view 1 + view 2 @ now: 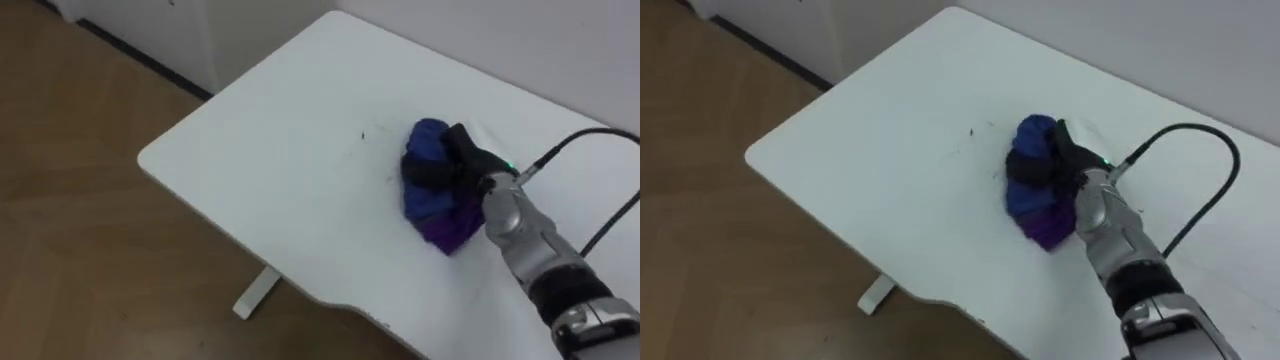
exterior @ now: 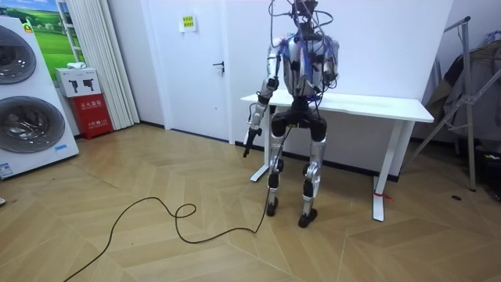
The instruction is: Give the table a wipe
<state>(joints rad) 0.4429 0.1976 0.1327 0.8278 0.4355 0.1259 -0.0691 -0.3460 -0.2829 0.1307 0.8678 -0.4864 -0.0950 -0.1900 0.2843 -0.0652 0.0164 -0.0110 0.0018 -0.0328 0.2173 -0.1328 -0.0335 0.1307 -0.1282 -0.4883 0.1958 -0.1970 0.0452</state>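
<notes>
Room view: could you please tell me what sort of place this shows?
Likely an indoor laundry or utility room: stacked washing machines, a white table by the wall, and a wooden floor.

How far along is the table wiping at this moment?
Done so far: the cloth sits on the white table, gripped by the right hand. In hand: that hand presses it down near the table's middle. Left: small dark specks just left of the cloth are not yet wiped; which areas were covered can't be told. The left hand hangs at the robot's side.
</notes>
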